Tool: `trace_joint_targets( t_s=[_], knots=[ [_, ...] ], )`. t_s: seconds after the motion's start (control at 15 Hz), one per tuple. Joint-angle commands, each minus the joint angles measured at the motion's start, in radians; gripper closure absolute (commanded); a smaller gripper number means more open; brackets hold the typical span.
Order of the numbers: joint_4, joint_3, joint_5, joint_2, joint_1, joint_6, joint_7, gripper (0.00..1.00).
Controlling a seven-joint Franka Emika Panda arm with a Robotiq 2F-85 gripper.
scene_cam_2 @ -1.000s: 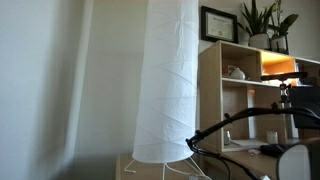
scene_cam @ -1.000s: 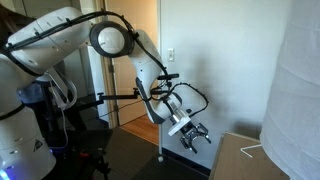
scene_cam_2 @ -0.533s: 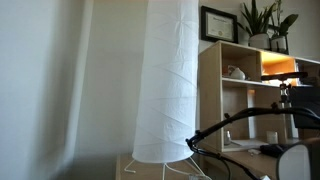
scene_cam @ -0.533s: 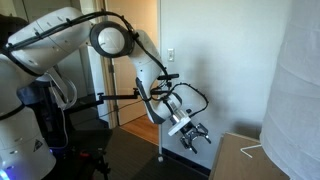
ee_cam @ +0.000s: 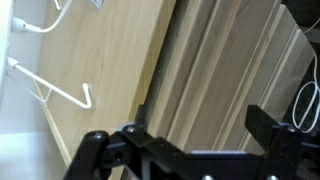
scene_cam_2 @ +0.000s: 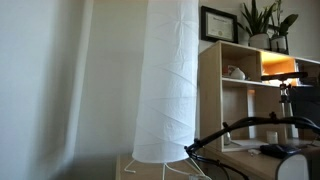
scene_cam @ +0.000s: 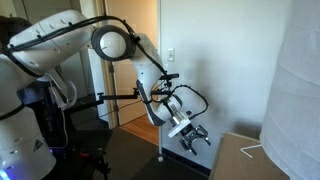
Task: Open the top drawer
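Observation:
In an exterior view my gripper (scene_cam: 197, 134) hangs, fingers slanting down, just beyond the left edge of a light wood cabinet (scene_cam: 243, 157). The wrist view looks down at a slant on the cabinet top (ee_cam: 110, 60) and its edge, with stepped wooden strips (ee_cam: 215, 60) beside it that look like drawer fronts seen from above. Which strip is the top drawer I cannot tell, and no handle shows. The gripper (ee_cam: 205, 118) is open, its two black fingers (ee_cam: 268, 125) spread wide over those strips with nothing between them.
A tall white paper floor lamp (scene_cam: 298, 90) stands on the cabinet side, and its white wire feet (ee_cam: 55, 90) rest on the top. A wooden shelf unit (scene_cam_2: 238, 70) with plants (scene_cam_2: 265, 20) stands behind the lamp (scene_cam_2: 168, 80). A doorway (scene_cam: 130, 50) is behind the arm.
The arm has sunk slightly: the black cable arc sits lower in an exterior view but the gripper is at about the same height. The jaws stay open.

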State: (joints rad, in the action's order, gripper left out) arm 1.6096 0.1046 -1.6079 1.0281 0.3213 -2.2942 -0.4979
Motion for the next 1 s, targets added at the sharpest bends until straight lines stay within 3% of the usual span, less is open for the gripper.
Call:
trace_joint_targets(
  t_s=[0.0, 0.53, 0.93],
  knots=[
    [-0.050, 0.015, -0.007, 0.029, -0.015, 0.000, 0.018, 0.00],
    [-0.140, 0.008, -0.008, 0.090, -0.022, -0.016, 0.029, 0.00],
    [-0.128, 0.007, 0.000, 0.089, -0.015, 0.000, 0.005, 0.00]
  ],
)
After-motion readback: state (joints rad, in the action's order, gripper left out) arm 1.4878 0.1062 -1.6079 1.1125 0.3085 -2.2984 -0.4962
